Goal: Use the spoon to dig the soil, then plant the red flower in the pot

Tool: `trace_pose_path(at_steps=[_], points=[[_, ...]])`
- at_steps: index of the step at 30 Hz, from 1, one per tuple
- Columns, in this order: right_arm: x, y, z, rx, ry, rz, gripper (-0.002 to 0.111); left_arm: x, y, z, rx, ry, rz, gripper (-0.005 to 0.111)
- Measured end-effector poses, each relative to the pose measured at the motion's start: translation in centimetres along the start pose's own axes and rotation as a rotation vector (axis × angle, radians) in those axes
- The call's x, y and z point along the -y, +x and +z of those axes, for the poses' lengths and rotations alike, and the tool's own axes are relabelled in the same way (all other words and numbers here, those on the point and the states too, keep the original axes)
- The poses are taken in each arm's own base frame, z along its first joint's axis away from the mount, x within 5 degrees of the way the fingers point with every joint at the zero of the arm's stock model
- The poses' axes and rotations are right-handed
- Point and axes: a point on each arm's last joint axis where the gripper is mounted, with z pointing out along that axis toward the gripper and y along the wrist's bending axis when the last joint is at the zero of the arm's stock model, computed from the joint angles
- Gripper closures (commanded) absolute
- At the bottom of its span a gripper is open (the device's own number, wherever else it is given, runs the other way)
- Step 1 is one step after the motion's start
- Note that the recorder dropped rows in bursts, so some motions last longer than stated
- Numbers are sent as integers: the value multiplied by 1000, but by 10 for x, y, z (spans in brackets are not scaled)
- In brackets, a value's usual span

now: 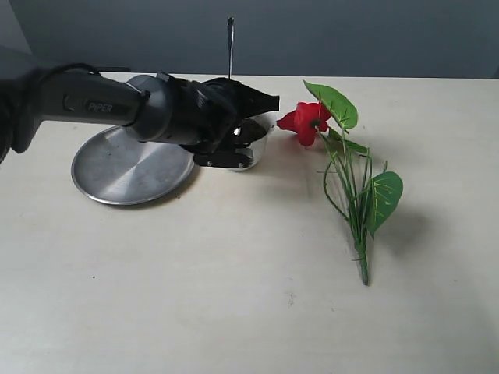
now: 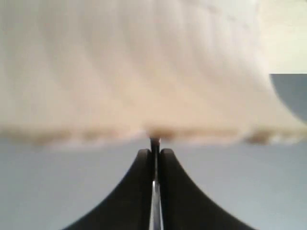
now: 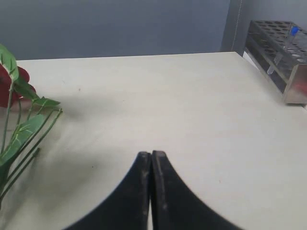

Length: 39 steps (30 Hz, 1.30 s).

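A round steel plate (image 1: 129,167) lies flat on the pale beige worktop (image 1: 249,304), left of the middle in the exterior view and toward the far side. Its brushed face shows faint concentric rings and a raised rim, and its far edge is partly covered. A few tiny dark specks dot the bare worktop in front of it. A plain grey-blue wall (image 1: 374,35) rises behind the worktop. In the right wrist view a metal test-tube rack (image 3: 283,62) with rows of round holes stands near the worktop's edge, holding a slanted tube with a blue cap (image 3: 293,31).
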Motion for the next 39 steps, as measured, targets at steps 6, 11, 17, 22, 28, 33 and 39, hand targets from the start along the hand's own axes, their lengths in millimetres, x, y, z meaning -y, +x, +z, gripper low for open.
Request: trace_pose_path(at_steps=[6,11,17,22,28,33,39], points=[[0,0,0,0,0,0,108,3,-1,-2,-7,21,-29,107],[0,0,0,0,0,0,108,-4,2,-10,-13,0,-36,107],[0,0,0,0,0,0,108,-10,5,-16,-25,-15,-41,107],[0,0,0,0,0,0,108,-8,10,-19,-41,-5,-50,107],[0,0,0,0,0,0,108,-12,22,-20,-76,-9,-71,107],[0,0,0,0,0,0,108,-16,31,-20,-91,-30,-87,107],[0,0,0,0,0,0,108,-13,37,-21,-125,2,-97,107]])
